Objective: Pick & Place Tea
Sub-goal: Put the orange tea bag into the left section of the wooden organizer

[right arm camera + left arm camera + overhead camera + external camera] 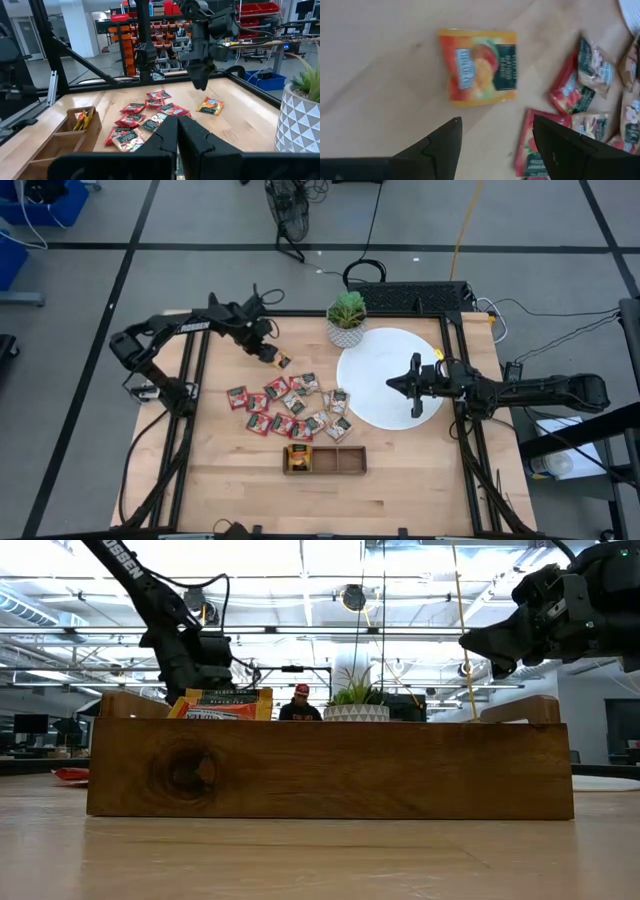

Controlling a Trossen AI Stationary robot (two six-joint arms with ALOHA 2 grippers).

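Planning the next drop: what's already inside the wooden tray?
The wooden tray has orange-yellow sachets standing in its leftmost compartment as seen from above. The other two compartments look empty there. How many sachets are stacked can't be told; they overlap.

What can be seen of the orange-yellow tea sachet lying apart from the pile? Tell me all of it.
The orange-yellow square tea sachet is a flat, crinkled foil-like packet with a fruit picture, a dark green panel and a pale label. It lies flat on the pale wooden table, apart from the red sachets, nothing touching it. The left tool hovers above it, fingers open and empty.
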